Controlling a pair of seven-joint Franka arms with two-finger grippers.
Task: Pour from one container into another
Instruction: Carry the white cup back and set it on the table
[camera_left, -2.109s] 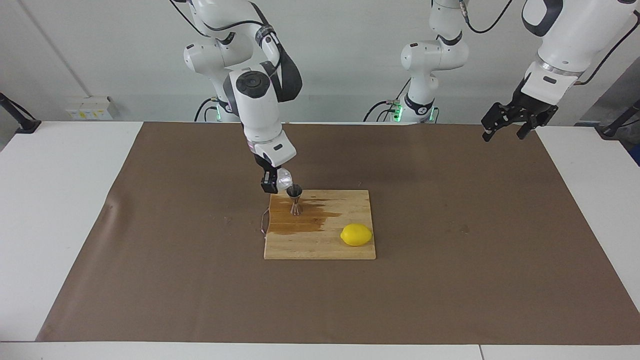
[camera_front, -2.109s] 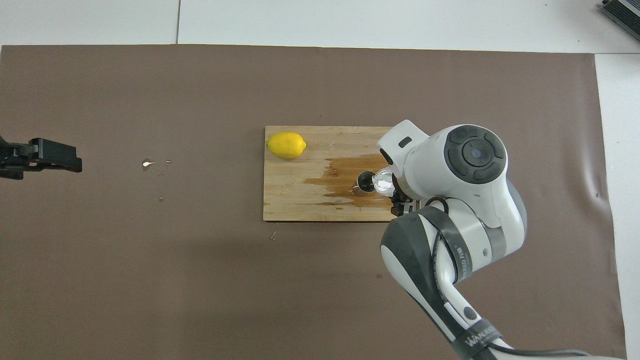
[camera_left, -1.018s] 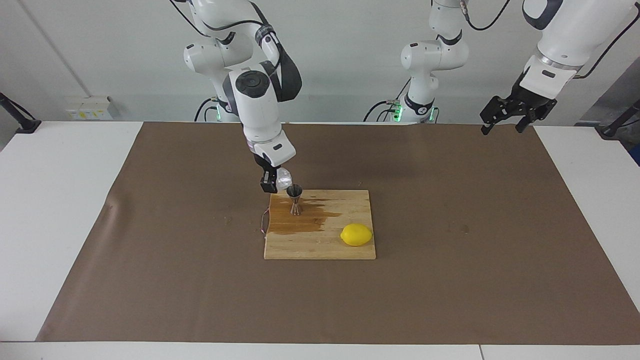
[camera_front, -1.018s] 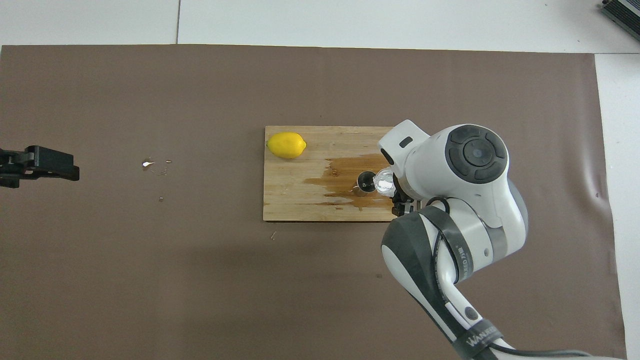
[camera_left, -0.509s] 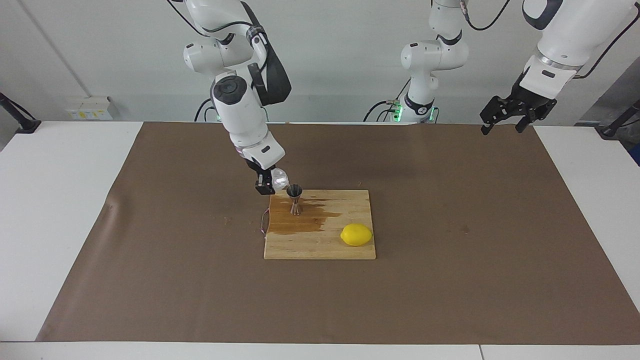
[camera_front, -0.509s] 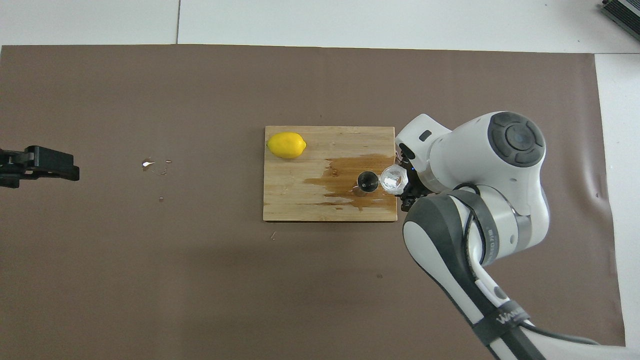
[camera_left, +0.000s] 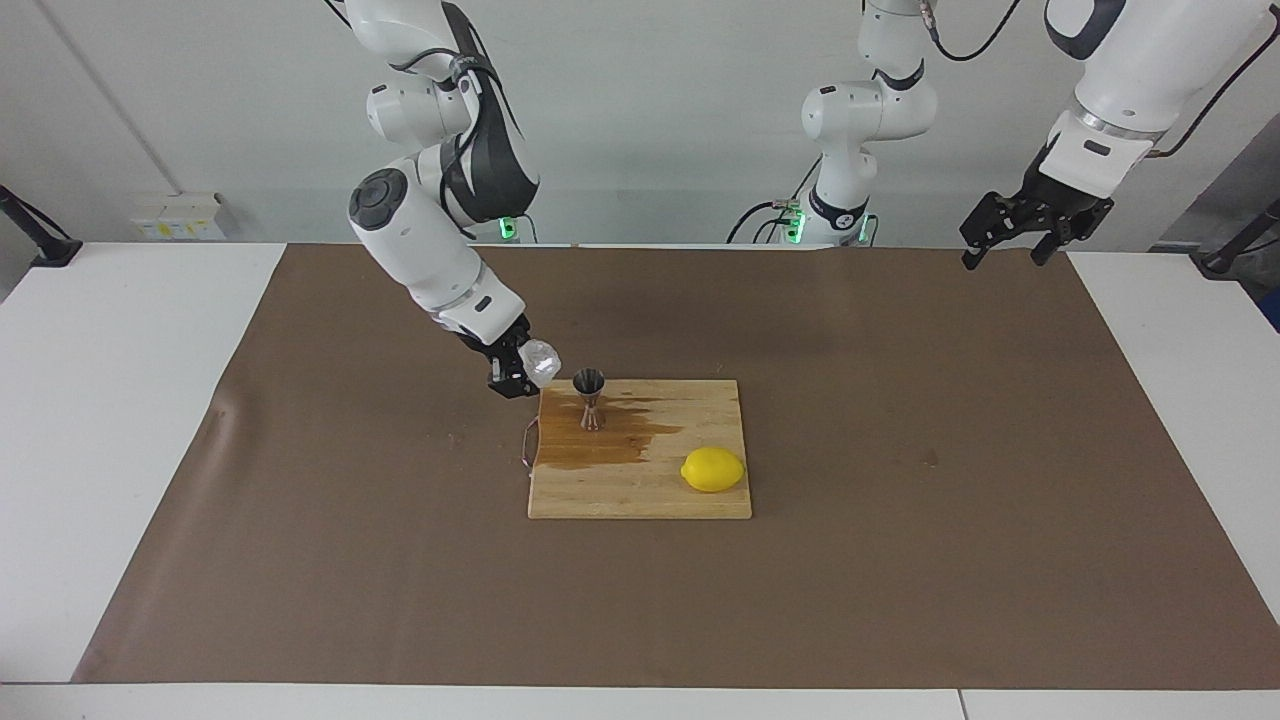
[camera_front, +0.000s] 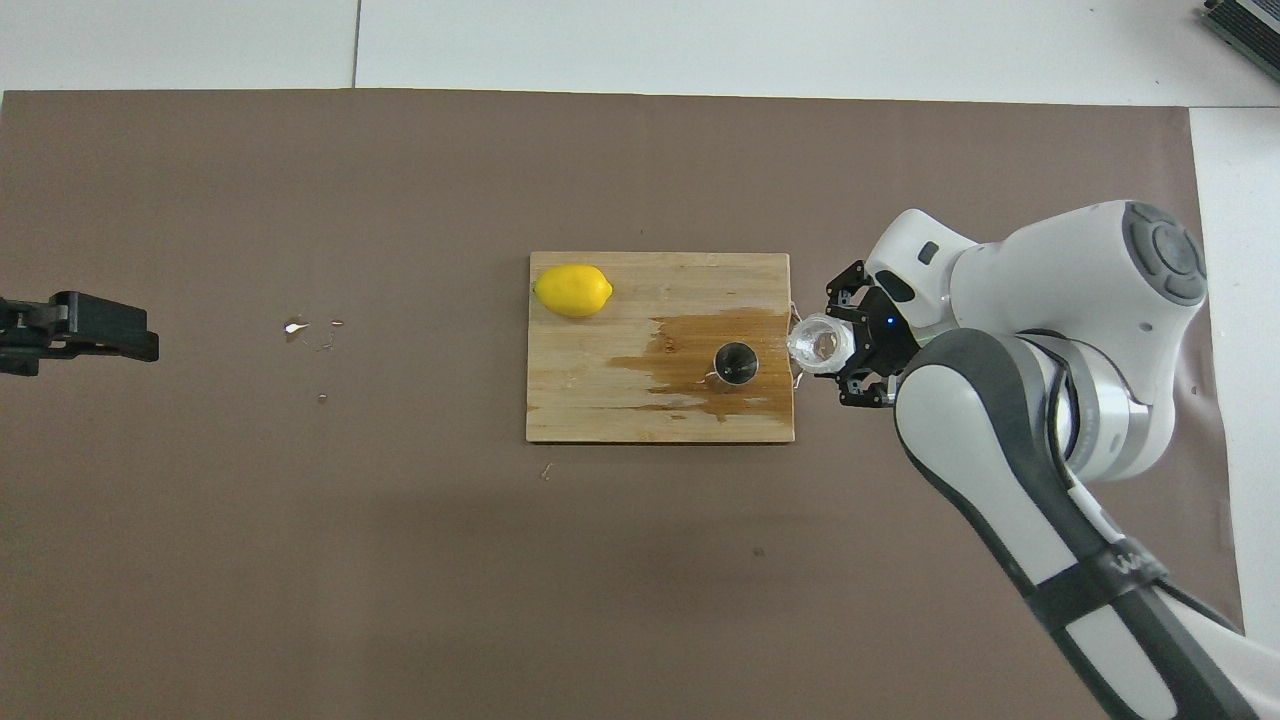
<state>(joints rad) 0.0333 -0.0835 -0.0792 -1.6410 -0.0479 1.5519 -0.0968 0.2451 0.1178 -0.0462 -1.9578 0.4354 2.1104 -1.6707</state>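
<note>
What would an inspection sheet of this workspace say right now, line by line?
Surface: brown mat over the table; droplets toward the left arm's end.
Job's things: glass cup in the right gripper, over the board's edge; jigger upright on the cutting board, in a brown spill.
Clutter: lemon on the board.
Grippers: left gripper waits raised at its end.
Cables: on both arms.
Surroundings: white wall.

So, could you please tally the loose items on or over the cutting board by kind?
Clear glass cup, held in the right gripper: 1
Steel jigger: 1
Lemon: 1
Total: 3
</note>
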